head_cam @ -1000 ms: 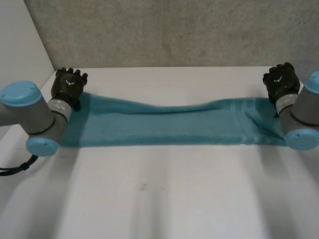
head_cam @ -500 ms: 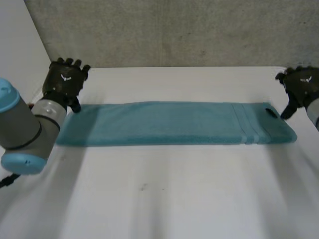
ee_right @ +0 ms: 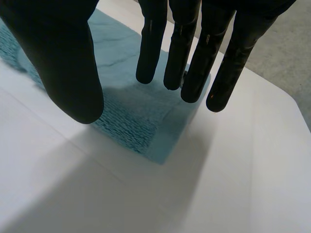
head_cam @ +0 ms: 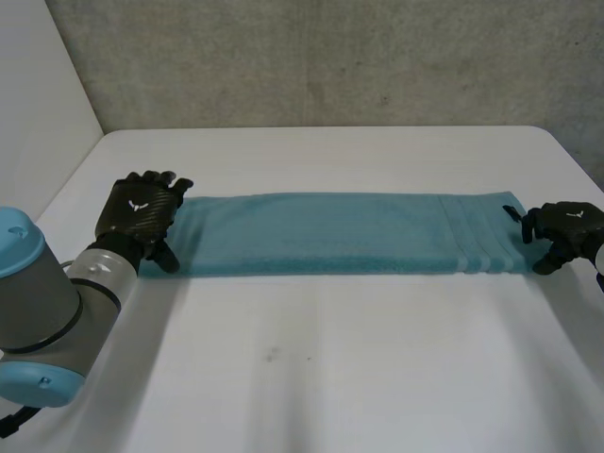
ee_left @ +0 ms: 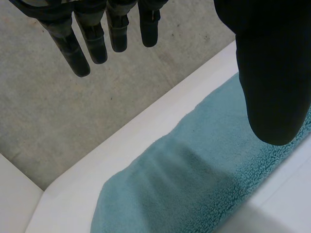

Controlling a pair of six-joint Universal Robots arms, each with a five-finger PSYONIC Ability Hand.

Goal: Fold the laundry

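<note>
Towel [head_cam: 330, 234] flat on table [head_cam: 311, 377]; left robot hand [head_cam: 140, 215] open-fingered, right robot hand [head_cam: 564, 226] half curled, at ends

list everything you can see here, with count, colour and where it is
towel: one, teal, lying flat as a long strip across the table, from one hand to the other
table: one, white, under the towel
back wall: one, grey, behind the table's far edge
side panel: one, white, beside the table on the robot's left
left arm: one, grey with a light-blue cap, at the near left
left hand: one, black, fingers straight, over the towel's left end
right hand: one, black, fingers half curled, over the towel's striped right end
</note>
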